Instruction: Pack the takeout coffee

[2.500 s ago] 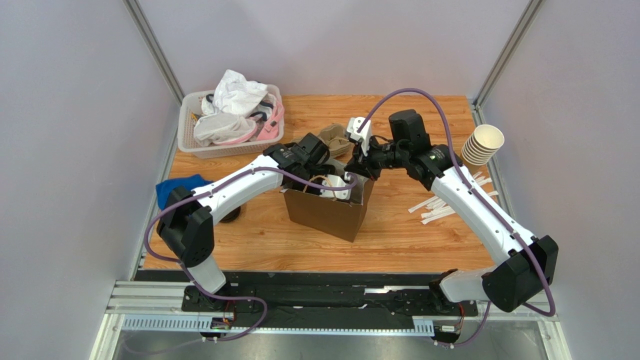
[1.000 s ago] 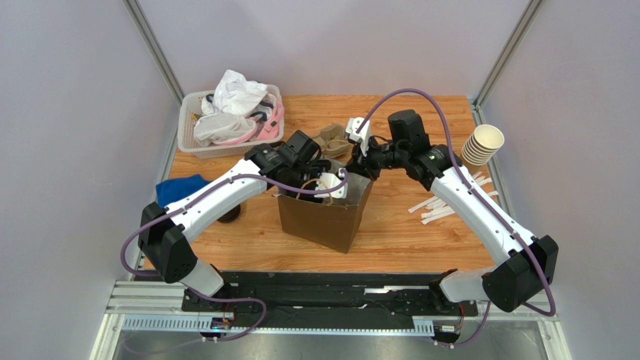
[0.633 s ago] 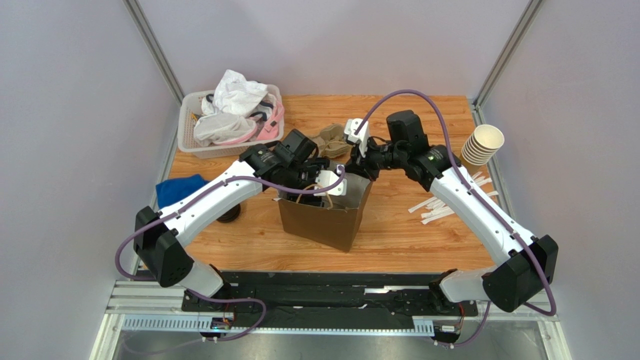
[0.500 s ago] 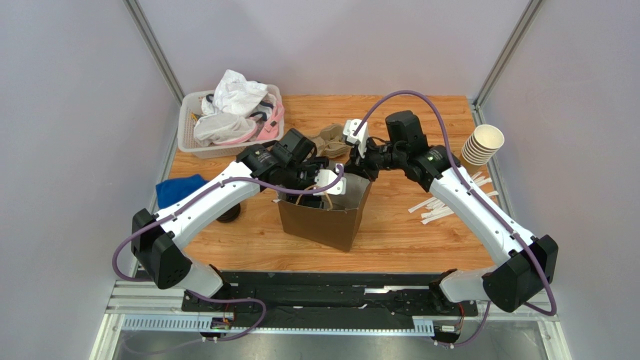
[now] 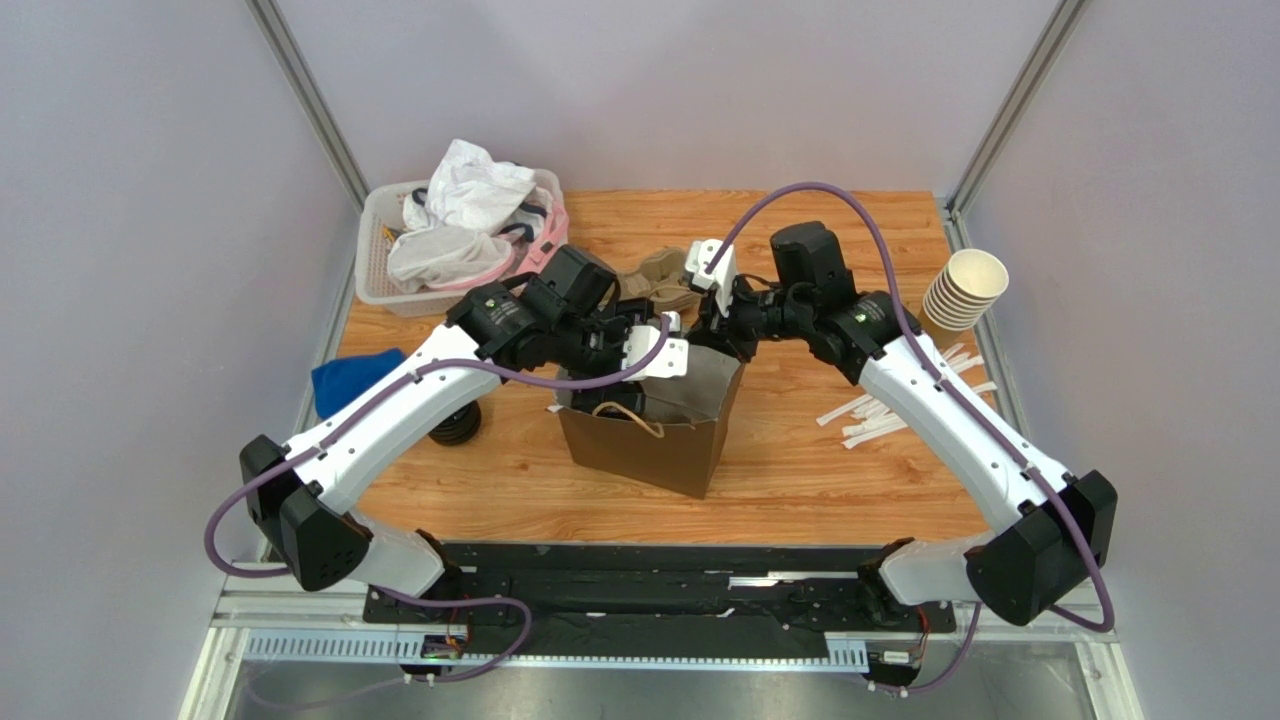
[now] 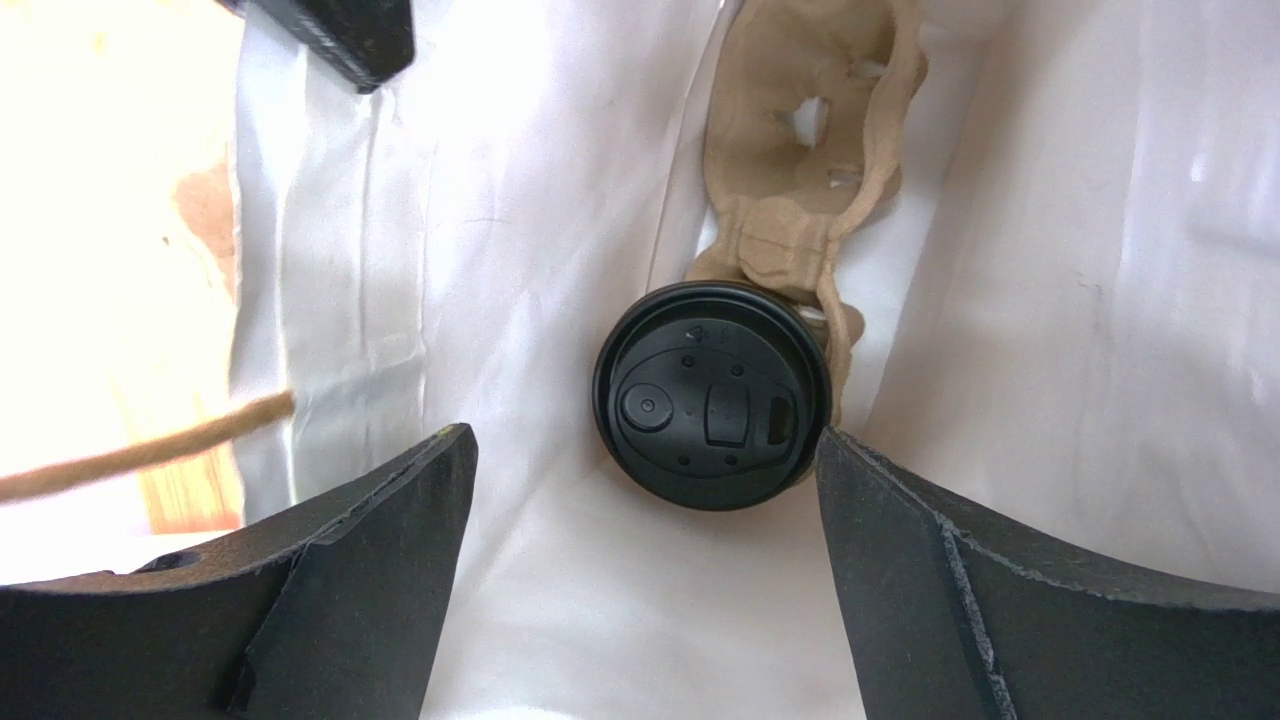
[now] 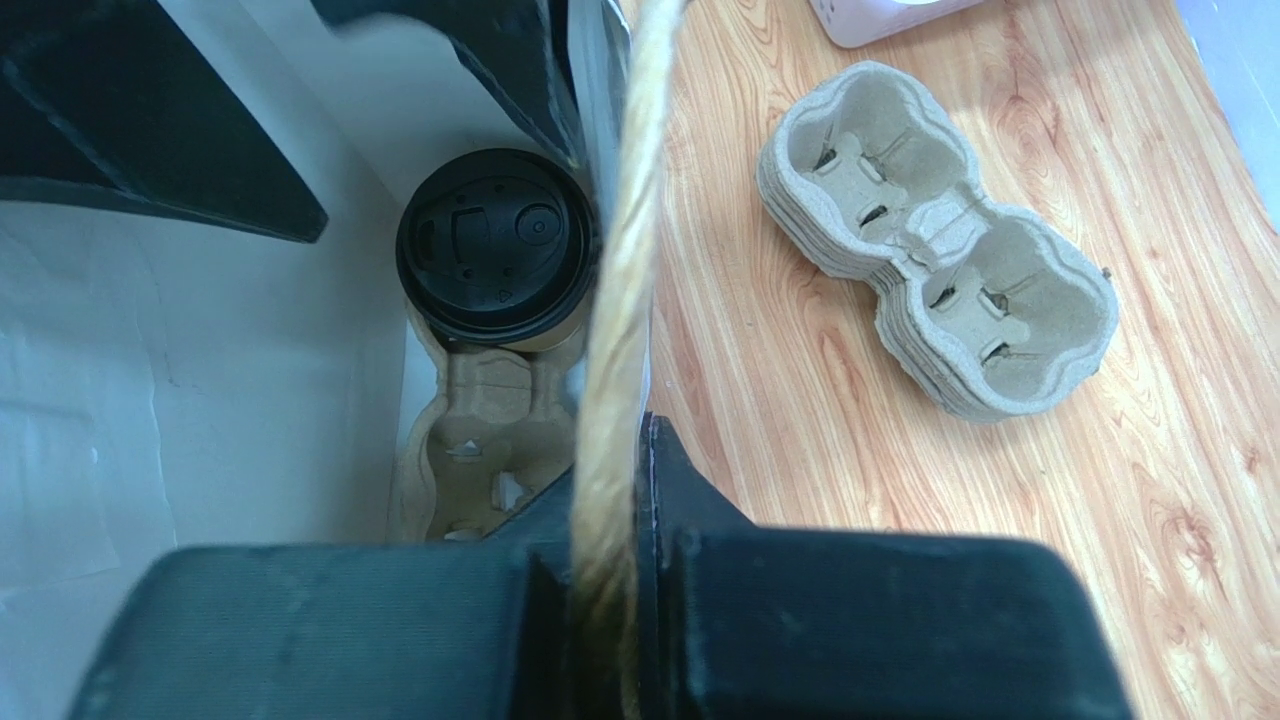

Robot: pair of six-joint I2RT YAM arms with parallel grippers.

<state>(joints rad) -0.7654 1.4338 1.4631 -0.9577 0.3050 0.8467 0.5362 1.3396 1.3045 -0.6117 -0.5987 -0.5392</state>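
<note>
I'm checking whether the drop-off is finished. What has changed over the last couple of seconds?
The left gripper rose out of the paper bag, drawing back toward the left; it now hangs open above the coffee cup, which stands inside the bag. The right gripper stayed shut on the bag's rim, and the bag barely moved.

takeout coffee: cup wall hidden under its black lid.
pulp carrier inside the bag: near end covered by the lid.
left gripper: finger bases cut off by the bottom edge.
twine handle: blurred, close to the lens.
dark object: half under the left arm, unidentifiable.
</note>
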